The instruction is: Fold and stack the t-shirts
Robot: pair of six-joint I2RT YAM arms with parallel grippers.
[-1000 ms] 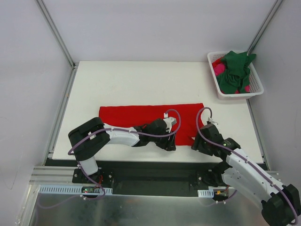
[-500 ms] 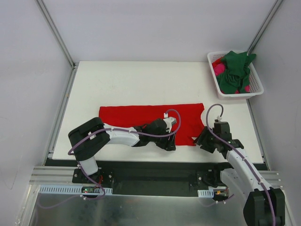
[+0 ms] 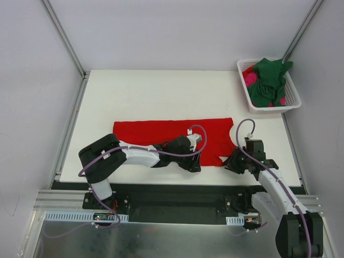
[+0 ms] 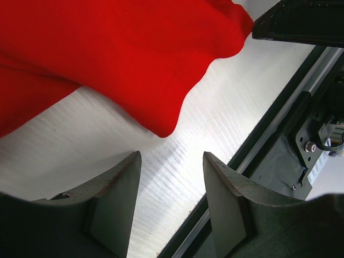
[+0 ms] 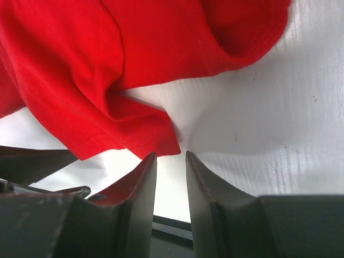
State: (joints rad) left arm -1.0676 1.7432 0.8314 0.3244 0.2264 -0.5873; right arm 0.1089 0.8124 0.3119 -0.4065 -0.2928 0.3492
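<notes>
I had the left arm folded low across the near edge of the table (image 3: 161, 91). Its elbow sat by the near left corner and its forearm reached right, so the left gripper (image 3: 195, 165) rested at the near hem of the red t-shirt (image 3: 156, 131). The right arm came up short from its base and bent left. The right gripper (image 3: 228, 163) sat at the shirt's near right corner, just beside the left one.

From above, the red shirt lay spread flat as a long band across the near half of the table, parallel to the near edge. The white basket (image 3: 294, 103) stood at the far right corner with the green t-shirt (image 3: 269, 80) heaped over the pink t-shirt (image 3: 249, 79). That view hid both sets of jaws.

The left wrist camera showed the left gripper (image 4: 171, 161) with its fingers well apart. Only bare table lay between them, and a rounded fold of the red shirt (image 4: 134, 48) hung just ahead without touching them.

The right wrist camera showed the right gripper (image 5: 171, 156) with its fingers close together, a thin strip of white between them. The stitched hem corner of the red shirt (image 5: 161, 54) lay right at the tips, and I couldn't tell whether it was pinched.
</notes>
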